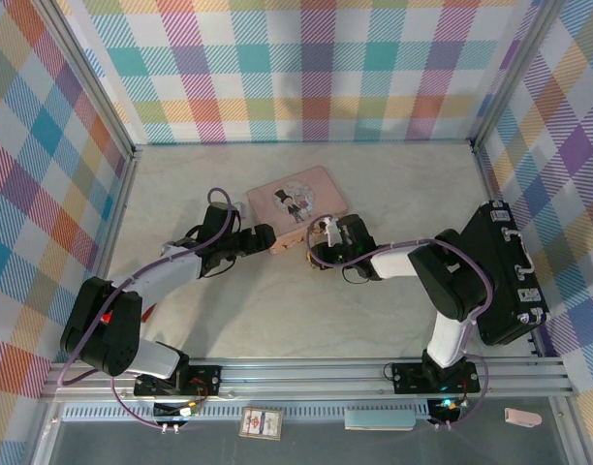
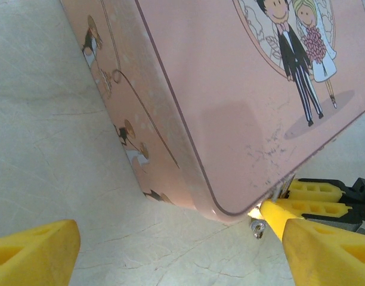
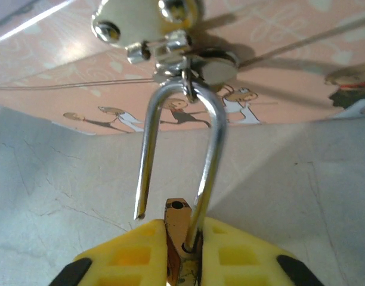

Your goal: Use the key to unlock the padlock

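The brass padlock [image 3: 178, 220] hangs by its silvery shackle [image 3: 209, 149] from the clasp [image 3: 170, 47] on the pink tin's [image 1: 295, 203] front wall. The shackle's left leg is out of the body and swung aside, and its empty hole shows on top. My right gripper [image 3: 182, 238] is shut on the padlock body, its yellow fingers pressing both sides. At the tin's [image 2: 230, 89] near left corner, my left gripper [image 2: 176, 244] stands open with the corner between its wide-apart fingers. I cannot make out the key; a small silvery bit [image 2: 258, 227] shows by the right gripper's fingers [image 2: 314, 199].
A black case [image 1: 505, 276] lies along the right wall behind the right arm. Plaid walls close in the table on three sides. A card pack [image 1: 261, 423] and a small pink object [image 1: 522, 418] lie below the front rail.
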Controlling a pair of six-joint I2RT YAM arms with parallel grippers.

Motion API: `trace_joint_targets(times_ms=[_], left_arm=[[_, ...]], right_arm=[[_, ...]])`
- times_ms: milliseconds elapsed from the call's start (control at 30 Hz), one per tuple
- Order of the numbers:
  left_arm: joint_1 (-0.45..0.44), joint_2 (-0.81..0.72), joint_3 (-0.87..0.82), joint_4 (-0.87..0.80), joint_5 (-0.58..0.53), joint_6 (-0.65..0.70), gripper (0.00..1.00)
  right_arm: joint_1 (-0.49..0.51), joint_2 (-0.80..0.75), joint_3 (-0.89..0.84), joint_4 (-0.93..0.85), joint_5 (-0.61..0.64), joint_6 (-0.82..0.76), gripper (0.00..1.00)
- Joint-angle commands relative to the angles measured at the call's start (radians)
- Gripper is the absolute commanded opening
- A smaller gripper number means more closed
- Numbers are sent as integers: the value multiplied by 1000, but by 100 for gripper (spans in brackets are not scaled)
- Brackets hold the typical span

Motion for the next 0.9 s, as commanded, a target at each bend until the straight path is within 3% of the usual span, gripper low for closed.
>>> trace_joint_targets(times_ms=[0, 200, 633, 867], left_arm=[[9, -5, 6, -2, -7, -11, 87], [9, 1, 38, -32, -57, -39, 88], [11, 169, 256, -150, -224, -95, 90], [11, 255, 278, -150, -233, -155, 89]], right_arm=[[-1, 3, -20, -12, 68, 30, 9], [1, -23, -71, 74, 85, 164, 0], [33, -40, -72, 122, 222, 460, 0], [34, -39, -67, 152, 255, 599, 0]])
